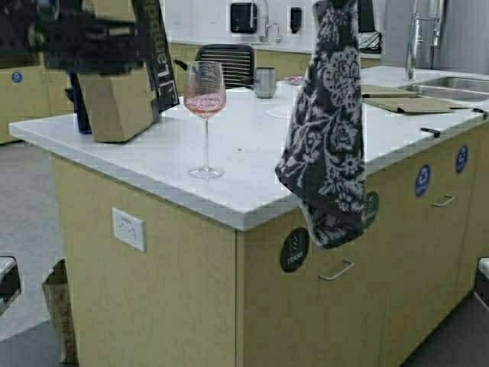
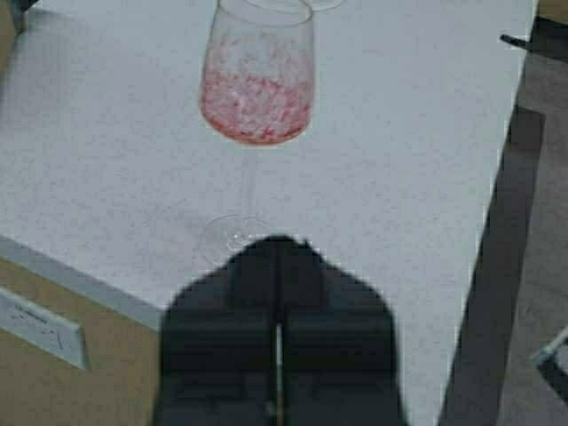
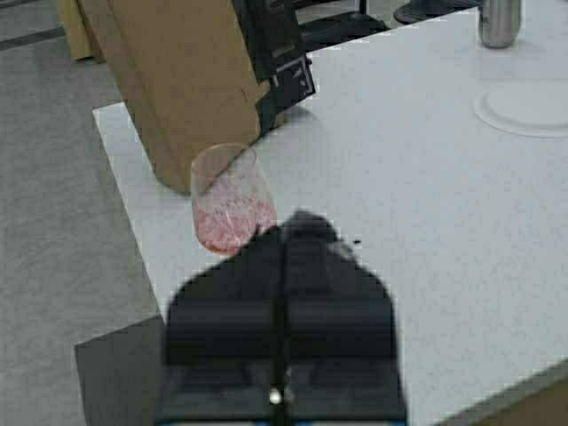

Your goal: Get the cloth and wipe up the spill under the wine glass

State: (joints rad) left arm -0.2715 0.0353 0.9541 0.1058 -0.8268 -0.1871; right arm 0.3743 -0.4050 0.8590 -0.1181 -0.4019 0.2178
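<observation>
High view first: nearest the cam is the cloth [image 1: 327, 130], dangling in the air from the top of frame over the counter [image 1: 252, 195] edge, well off the surface. So the "get the cloth" part looks done imo. The right gripper itself is out of frame up top, so I can't see it in this view, but something's got to be holding that cloth up there. The wine glass [image 1: 205, 107] stands upright on the counter near the front corner, pink liquid in the bowl, apart from the cloth. I can't make out any spill under it tbh. Wiping hasn't begun and the glass hasn't been lifted, so most of the job is left. The left arm is raised at upper left, in front of a cardboard box [image 1: 118, 99]; a steel mug [image 1: 265, 82] sits further back.

Left wrist view: the left gripper [image 2: 278, 266] sits close to the lens w/ jaws pressed together, nothing between them. It points at the glass foot, well short of it, high above the counter. Looks lined up for the stem, but that's a guess.

Right wrist view: the right gripper [image 3: 284, 244] shows jaws shut tight, looking down on the glass and box from above. The cloth isn't visible here, so can't confirm the pinch from this angle.
</observation>
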